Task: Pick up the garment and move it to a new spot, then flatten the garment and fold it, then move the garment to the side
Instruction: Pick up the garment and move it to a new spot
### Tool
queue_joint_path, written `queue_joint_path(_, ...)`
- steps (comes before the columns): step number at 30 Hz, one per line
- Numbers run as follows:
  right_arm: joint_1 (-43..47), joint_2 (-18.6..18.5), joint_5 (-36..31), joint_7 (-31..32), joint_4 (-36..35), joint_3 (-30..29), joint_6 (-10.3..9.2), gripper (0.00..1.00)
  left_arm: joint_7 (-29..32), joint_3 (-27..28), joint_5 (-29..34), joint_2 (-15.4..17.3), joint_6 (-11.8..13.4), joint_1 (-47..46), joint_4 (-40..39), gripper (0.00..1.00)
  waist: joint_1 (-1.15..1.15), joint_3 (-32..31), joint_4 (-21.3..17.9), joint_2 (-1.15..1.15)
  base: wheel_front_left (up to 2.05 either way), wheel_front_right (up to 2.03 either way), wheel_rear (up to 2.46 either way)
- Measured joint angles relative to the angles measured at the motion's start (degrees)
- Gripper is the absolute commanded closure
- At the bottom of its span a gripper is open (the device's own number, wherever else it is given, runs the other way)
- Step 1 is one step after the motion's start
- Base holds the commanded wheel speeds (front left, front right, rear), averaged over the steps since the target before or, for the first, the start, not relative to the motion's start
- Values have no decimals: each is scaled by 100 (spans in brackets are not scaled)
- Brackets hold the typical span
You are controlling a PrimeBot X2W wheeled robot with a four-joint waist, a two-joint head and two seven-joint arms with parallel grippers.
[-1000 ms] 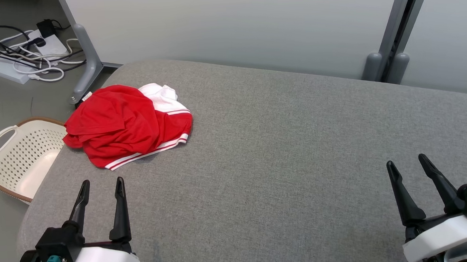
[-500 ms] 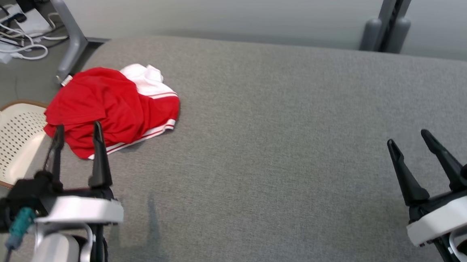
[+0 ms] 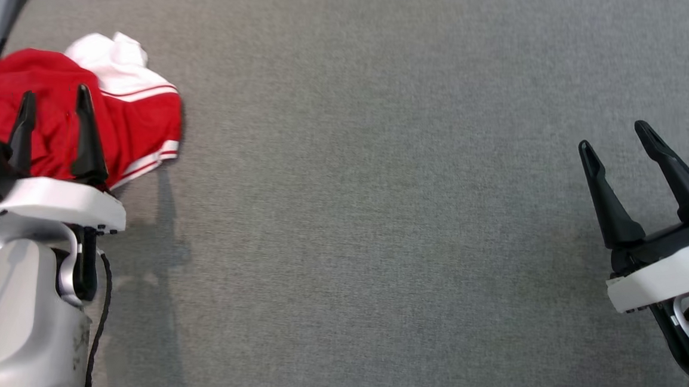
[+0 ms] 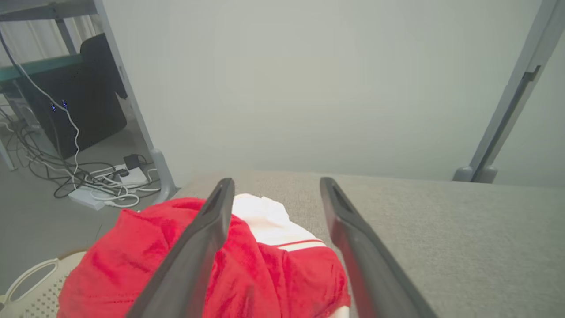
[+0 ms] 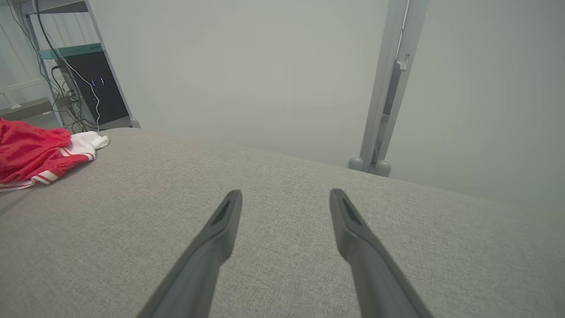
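1. The grey padded surface point(image 3: 382, 215) runs under both grippers and stretches bare across the whole span between them
2. A pale wall point(image 4: 309, 88) stands past the far edge of the surface, straight ahead of both sets of fingers
3. A grey upright post point(image 5: 388, 88) rises against that wall, ahead of the right gripper and a little to its right
4. The garment point(image 3: 136, 119), red with white bands and a white part at its far side, lies bunched in a heap on the surface, right under and ahead of the left gripper and well apart from the right one
5. The left gripper point(image 3: 55, 91) hangs over the red cloth with its two dark fingers spread wide and nothing between them; from here I cannot tell whether the tips touch the fabric
6. The right gripper point(image 3: 612, 134) sits over bare grey padding, jaws wide apart and empty, with the garment far off to its left
7. A cream perforated basket point(image 4: 26, 282) sits low down to the left of the left gripper, beyond the edge of the surface
8. A tangle of cables point(image 4: 88, 181) lies on the floor, ahead and to the left of the left gripper
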Motion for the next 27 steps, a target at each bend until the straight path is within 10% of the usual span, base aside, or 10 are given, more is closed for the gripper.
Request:
queue_joint_path(14,-347,13,-52,-115,113,53,0,0,411,-333,-260,-180,-595,-1269,2793,0,0,773,-440,0,0,0,0)
queue_joint_path(17,-380,32,-51,-133,151,51,0,0,495,-359,-312,-169,-645,-1397,3016,87,0,769,-470,0,0,0,0)
queue_joint_path(18,-387,36,-51,-153,167,51,0,0,519,-381,-336,-166,-651,-1434,3100,100,0,757,-482,0,0,0,0)
queue_joint_path(27,-342,89,-14,-348,396,-15,0,0,68,-421,-381,-60,-693,-1382,3457,100,0,397,-572,0,0,0,0)
